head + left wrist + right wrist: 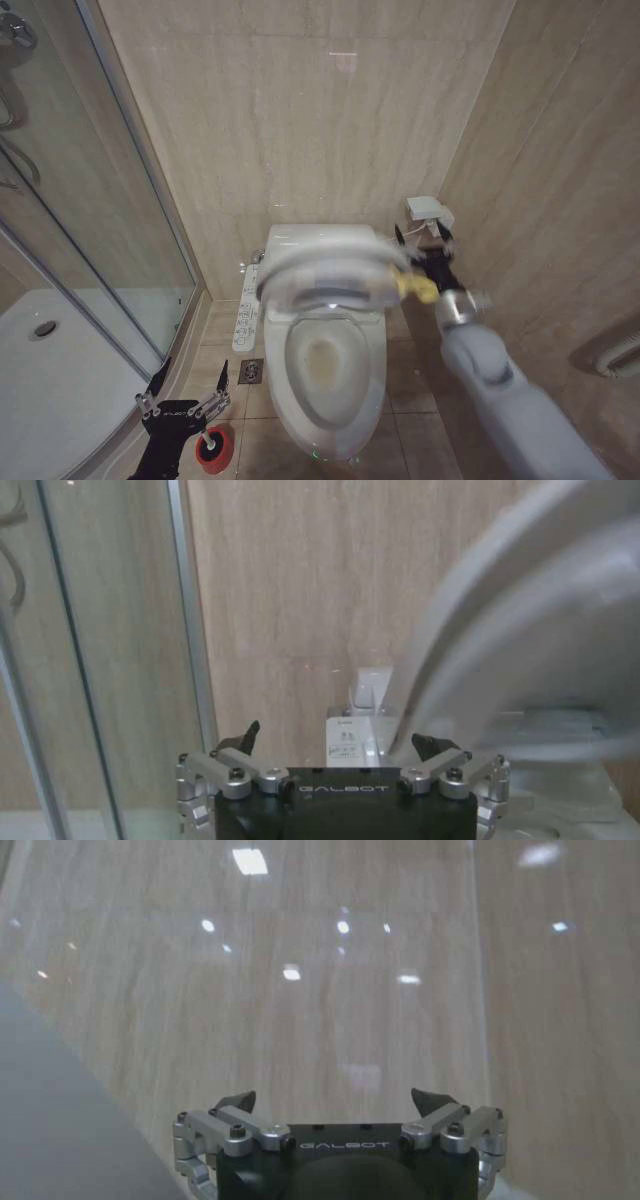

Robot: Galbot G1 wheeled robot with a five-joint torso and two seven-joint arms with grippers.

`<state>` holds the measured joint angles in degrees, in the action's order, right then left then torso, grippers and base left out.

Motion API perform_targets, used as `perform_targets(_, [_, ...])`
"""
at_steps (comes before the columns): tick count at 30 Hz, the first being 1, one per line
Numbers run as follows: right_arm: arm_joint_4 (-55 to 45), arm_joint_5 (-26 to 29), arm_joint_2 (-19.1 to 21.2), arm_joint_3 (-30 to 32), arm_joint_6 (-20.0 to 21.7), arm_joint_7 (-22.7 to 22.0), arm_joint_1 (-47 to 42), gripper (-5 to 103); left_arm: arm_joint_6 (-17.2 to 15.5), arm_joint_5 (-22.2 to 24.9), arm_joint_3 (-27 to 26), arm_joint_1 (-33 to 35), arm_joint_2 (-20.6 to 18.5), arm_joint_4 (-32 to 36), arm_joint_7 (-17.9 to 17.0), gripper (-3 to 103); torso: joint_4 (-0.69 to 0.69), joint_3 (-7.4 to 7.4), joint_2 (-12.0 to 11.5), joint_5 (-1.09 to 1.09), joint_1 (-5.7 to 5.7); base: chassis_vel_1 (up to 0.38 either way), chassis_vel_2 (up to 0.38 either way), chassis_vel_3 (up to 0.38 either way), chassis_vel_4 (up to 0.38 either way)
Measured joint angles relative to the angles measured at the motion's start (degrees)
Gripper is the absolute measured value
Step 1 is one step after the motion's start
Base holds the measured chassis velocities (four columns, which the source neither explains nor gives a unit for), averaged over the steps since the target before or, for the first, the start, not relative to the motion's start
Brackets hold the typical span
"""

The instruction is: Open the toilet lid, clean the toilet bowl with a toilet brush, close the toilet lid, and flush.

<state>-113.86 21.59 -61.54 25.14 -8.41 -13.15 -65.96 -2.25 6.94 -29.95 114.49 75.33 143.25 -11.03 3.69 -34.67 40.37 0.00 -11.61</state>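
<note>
white plastic toilet lid (325,262) hangs partly raised and blurred above the toilet bowl (335,375), a yellow strip (415,288) at its right edge. the right arm stretches forward beside the bowl, wrist tipped up, its right gripper (335,1100) facing the tiled wall with fingers spread apart and holding nothing. low by the shower glass, the left gripper (188,381) points forward, fingers apart, just above a red holder cup (215,446).

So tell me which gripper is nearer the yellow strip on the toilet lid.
Right. The right gripper sits just beside the yellow strip at the toilet lid's edge, fingers open. The left gripper hangs low by the shower glass, far from it, fingers open.
</note>
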Motion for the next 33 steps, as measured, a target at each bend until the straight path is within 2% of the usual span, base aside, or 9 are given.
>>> perform_targets(1, [-0.99, -0.86, -0.89, 0.38, -0.01, -0.69, -2.26, 100, 0.0, 0.0, 0.0, 0.0, 0.0, 0.0, 0.0, 100, -0.04, 0.0, 0.0, 0.0, 0.0, 0.0, 0.0, 0.0, 0.0])
perform_targets(4, [-3.66, -3.75, -3.72, 0.44, 0.07, -2.34, -9.84, 100, 0.0, 0.0, 0.0, 0.0, 0.0, 0.0, 0.0, 100, -0.03, -0.01, 0.0, -0.01, -0.01, 0.0, 0.0, 0.0, 0.0])
perform_targets(5, [-3.66, -3.75, -3.72, 0.44, 0.07, -2.34, -9.84, 100, 0.0, 0.0, 0.0, 0.0, 0.0, 0.0, 0.0, 100, -0.03, -0.01, 0.0, -0.01, -0.01, 0.0, 0.0, 0.0, 0.0])
perform_targets(8, [-4.38, -5.66, -7.18, -0.01, 0.04, -2.66, -15.47, 100, 0.0, 0.0, 0.0, 0.0, 0.0, 0.0, 0.0, 100, -0.01, 0.0, 0.0, -0.01, 0.0, 0.0, 0.0, 0.0, 0.0])
perform_targets(15, [0.12, -8.94, -10.32, -1.56, -1.25, -2.6, -18.74, 100, 0.0, 0.0, 0.0, 0.0, 0.0, 0.0, 0.0, 100, -0.04, -0.01, 0.0, -0.02, -0.01, 0.0, 0.0, 0.0, 0.0])
perform_targets(19, [6.04, -13.5, -12.55, -2.37, -2.09, -3.41, -18.81, 100, 0.0, 0.0, 0.0, 0.0, 0.0, 0.0, 0.0, 100, -0.04, -0.02, -0.01, 0.0, -0.02, 0.0, 0.0, 0.0, 0.0])
perform_targets(24, [8.23, -14.76, -13.8, -1.82, -2.89, -4.49, -18.89, 100, 0.0, 0.0, -0.01, 0.0, 0.0, 0.0, 0.0, 100, -0.03, -0.02, -0.01, 0.02, -0.02, 0.0, 0.0, 0.0, 0.0])
perform_targets(31, [-0.44, -12.79, -15.3, 1.34, -3.95, -3.68, -22.11, 100, 0.0, 0.0, 0.0, 0.0, 0.01, 0.0, 0.0, 100, -0.04, -0.02, -0.01, 0.0, -0.02, 0.0, 0.0, 0.0, 0.0])
perform_targets(33, [-5.38, -14.89, -17.41, 3.17, -5.25, -2.7, -26.53, 100, 0.0, 0.0, 0.0, 0.01, 0.0, 0.0, 0.0, 100, -0.01, -0.02, -0.01, 0.01, -0.02, 0.0, 0.0, 0.0, 0.0])
